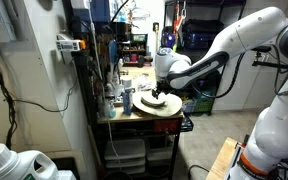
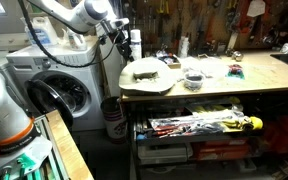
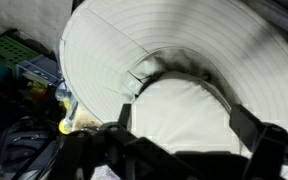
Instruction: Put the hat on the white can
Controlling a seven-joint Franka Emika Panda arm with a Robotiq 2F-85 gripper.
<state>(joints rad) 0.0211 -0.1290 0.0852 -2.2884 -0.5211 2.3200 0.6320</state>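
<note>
Progress early: wide round tan cloth hat (image 2: 147, 76) lies flat at end of wooden bench surface (image 2: 239, 85) nearest robot, brim overhanging edge. Small upright white can (image 2: 136, 46) stands uncovered just behind hat, toward back corner. Gripper (image 3: 181, 118) low over hat, fingers spread apart either side of crown, nothing clamped. Left to do, by my reckoning: grasp, lift, lower onto can.

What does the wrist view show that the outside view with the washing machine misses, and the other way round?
Wrist view only: the hat close up, its ringed stitching and dented crown, framed by the open gripper. Exterior view only: the washing machine, workbench and tool drawer. Both: the hat.
</note>
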